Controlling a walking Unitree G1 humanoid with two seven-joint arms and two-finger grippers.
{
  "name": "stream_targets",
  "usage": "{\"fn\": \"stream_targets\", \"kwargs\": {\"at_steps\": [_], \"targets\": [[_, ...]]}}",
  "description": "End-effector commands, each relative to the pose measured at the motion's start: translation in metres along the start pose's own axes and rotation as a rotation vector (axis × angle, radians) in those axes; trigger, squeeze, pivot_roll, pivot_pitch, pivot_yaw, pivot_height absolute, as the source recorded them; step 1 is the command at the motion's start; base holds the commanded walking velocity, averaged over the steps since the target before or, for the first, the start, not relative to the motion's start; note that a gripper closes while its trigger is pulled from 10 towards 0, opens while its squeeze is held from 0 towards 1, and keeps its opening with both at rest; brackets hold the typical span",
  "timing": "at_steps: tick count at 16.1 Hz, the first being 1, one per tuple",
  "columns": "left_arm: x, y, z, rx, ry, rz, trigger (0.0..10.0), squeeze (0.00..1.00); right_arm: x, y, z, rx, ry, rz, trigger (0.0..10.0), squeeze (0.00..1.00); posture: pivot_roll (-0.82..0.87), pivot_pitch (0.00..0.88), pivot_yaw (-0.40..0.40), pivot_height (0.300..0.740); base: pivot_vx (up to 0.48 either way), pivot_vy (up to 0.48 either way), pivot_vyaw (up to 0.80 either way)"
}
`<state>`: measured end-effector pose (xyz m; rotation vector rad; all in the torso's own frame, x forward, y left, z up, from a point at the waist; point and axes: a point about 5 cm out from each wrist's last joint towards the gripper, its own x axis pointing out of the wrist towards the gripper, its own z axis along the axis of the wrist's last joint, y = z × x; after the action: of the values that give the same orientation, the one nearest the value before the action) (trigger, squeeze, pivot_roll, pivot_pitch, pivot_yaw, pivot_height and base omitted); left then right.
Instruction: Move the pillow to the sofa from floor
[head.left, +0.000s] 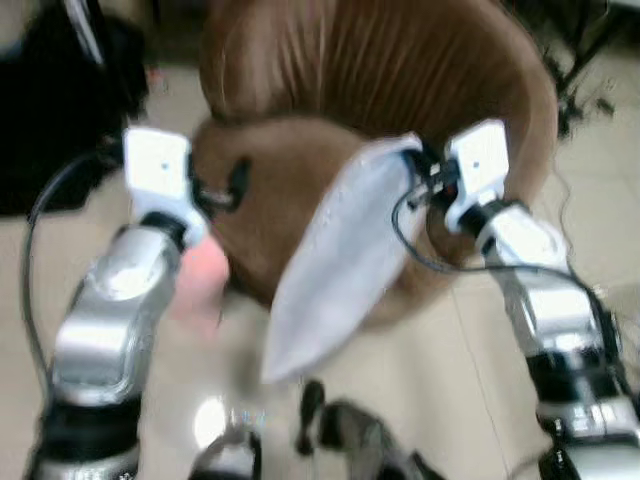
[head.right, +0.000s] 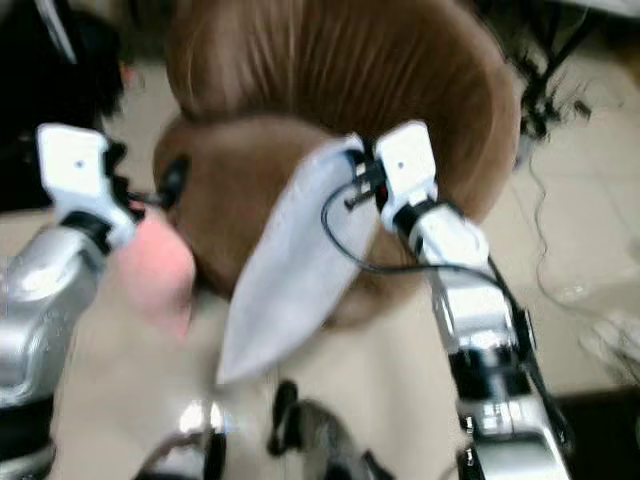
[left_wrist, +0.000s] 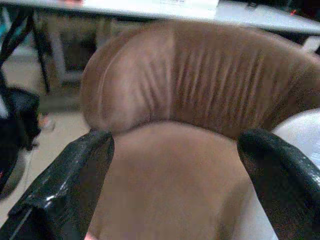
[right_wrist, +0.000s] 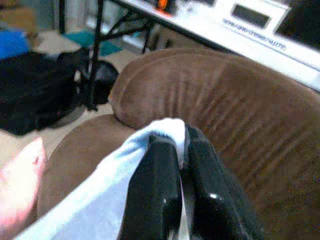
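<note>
The pale blue-white pillow (head.left: 335, 270) hangs slanted in front of the brown round sofa (head.left: 380, 70), its lower corner down over the floor. My right gripper (right_wrist: 182, 145) is shut on the pillow's top corner, above the sofa seat's right side. The pinched fabric bulges over the fingertips. My left gripper (left_wrist: 175, 145) is open, both black fingers (left_wrist: 75, 175) spread wide, facing the sofa's seat and ribbed backrest from the left side. Nothing lies between them. The pillow's edge (left_wrist: 300, 135) sits beside the left gripper's far finger.
A blurred pink thing (head.left: 200, 280) sits low beside my left arm, against the sofa's front. A black bag (head.left: 60, 100) lies on the tiled floor at the left. Black stand legs and cables (head.right: 545, 80) are at the right. A white table edge (right_wrist: 250, 25) runs behind the sofa.
</note>
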<state>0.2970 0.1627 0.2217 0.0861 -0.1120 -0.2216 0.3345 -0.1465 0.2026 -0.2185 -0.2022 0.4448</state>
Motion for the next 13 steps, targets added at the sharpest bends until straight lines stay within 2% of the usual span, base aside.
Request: {"fn": "stream_targets", "kwargs": {"at_steps": [1,2,5,7,9,13], "targets": [[-0.003,0.002,-0.006,0.0,0.016,0.012,10.0,0.0,-0.001,-0.001,0.004,0.039,-0.032,-0.03,10.0,0.0,0.26,0.203,-0.161,0.74,0.0,0.0,0.0],[-0.004,0.006,-0.007,-0.039,-0.017,0.044,10.0,0.0,-0.003,0.006,-0.008,0.074,-0.033,-0.06,10.0,0.0,0.28,0.196,-0.16,0.74,0.0,0.0,0.0],[0.003,0.012,-0.018,-0.047,-0.006,0.055,10.0,0.0,0.0,0.022,-0.03,0.107,0.015,-0.048,10.0,0.0,0.3,0.182,-0.159,0.74,0.0,0.0,0.0],[0.009,0.018,-0.026,-0.068,0.01,0.07,10.0,0.0,0.007,0.026,-0.034,0.135,0.023,-0.073,10.0,0.0,0.3,0.153,-0.155,0.74,0.0,0.0,0.0],[0.019,0.015,-0.025,-0.104,-0.017,0.046,10.0,0.0,0.015,0.028,-0.033,0.142,0.004,-0.083,10.0,0.0,0.28,0.117,-0.141,0.74,0.0,0.0,0.0],[0.033,0.009,-0.018,-0.083,-0.05,-0.001,10.0,0.0,0.015,0.025,-0.032,0.138,-0.022,-0.111,10.0,0.0,0.26,0.096,-0.118,0.74,0.0,0.0,0.0]]}}
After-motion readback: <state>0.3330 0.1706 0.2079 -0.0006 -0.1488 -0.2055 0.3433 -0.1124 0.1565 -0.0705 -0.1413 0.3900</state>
